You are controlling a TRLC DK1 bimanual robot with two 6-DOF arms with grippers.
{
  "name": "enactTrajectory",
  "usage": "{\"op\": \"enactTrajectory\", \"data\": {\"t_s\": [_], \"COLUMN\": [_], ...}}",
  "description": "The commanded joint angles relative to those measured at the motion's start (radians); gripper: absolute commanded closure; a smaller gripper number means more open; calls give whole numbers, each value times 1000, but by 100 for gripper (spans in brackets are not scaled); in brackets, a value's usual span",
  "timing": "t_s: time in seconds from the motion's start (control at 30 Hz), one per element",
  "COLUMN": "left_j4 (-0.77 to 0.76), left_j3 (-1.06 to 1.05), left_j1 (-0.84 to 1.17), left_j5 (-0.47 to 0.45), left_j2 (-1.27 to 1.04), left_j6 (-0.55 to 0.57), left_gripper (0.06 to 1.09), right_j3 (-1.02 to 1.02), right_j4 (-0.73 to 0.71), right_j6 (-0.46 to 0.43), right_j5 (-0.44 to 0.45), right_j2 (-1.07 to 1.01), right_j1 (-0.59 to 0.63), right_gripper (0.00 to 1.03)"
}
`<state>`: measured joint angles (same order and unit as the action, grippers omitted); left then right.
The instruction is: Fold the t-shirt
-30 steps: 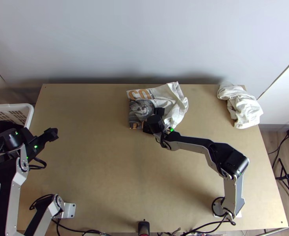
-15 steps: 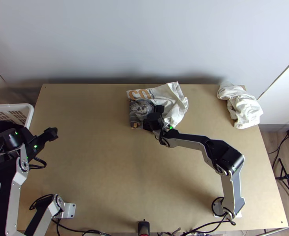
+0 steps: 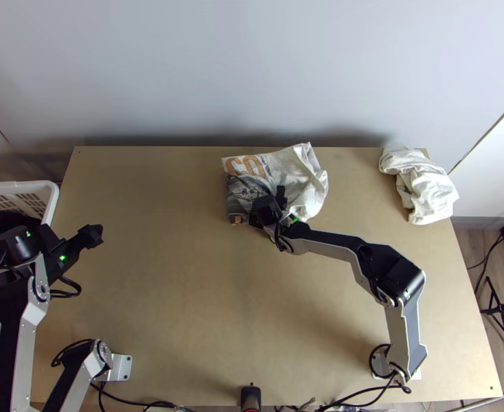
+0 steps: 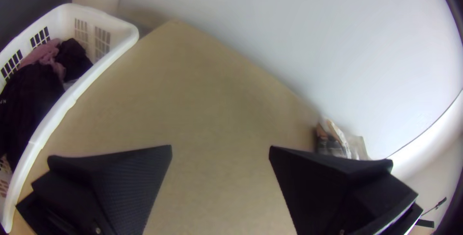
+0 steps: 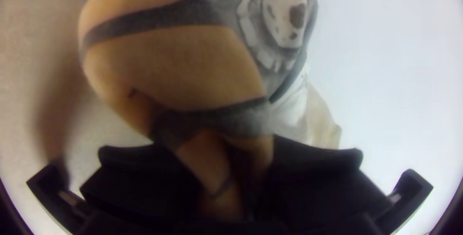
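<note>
Right gripper (image 3: 268,207) is shifting slightly left, pinching the shirt's (image 3: 286,165) orange-and-grey part, fingers nearly together | shirt is lying rumpled near the table's (image 3: 176,302) far edge | left gripper (image 3: 97,235) is gaping wide, empty

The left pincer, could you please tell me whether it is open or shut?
Open: the left pincer has its two fingers wide apart, with bare table between them.

two large orange letters (image 3: 245,165), "co", can be read on the pale t-shirt (image 3: 296,163), on its part toward the far edge of the table (image 3: 149,275). just beside them is dark lettering (image 3: 266,163), too small to read.
</note>
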<state>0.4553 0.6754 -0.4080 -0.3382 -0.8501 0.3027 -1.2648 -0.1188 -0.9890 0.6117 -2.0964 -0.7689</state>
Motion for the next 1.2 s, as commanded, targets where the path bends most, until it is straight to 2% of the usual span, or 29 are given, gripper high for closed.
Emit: {"op": "enactTrajectory", "data": {"t_s": [0.0, 0.17, 0.47, 0.73, 0.93, 1.17], "left_j4": [20, 26, 42, 45, 45, 45], "left_j3": [6, 4, -11, -16, -16, -22], "left_j1": [-2, -17, -25, -23, -25, -25], "left_j5": [-15, -15, -15, -13, -15, -15], "left_j2": [16, 20, 43, 46, 48, 52], "left_j6": [-1, -7, 1, 7, 1, -1], "left_gripper": [11, 11, 11, 11, 11, 11], "right_j3": [39, 76, 90, 133, 104, -11], "right_j4": [85, 70, 11, -24, -88, -107], "right_j6": [93, 141, 147, 145, 128, 121], "right_j5": [-27, -26, -21, -20, -18, 25], "right_j2": [58, 118, 245, 286, 289, 286], "right_j1": [-32, -18, 34, 157, 223, 290], "right_gripper": [100, 100, 100, 100, 100, 100]}}
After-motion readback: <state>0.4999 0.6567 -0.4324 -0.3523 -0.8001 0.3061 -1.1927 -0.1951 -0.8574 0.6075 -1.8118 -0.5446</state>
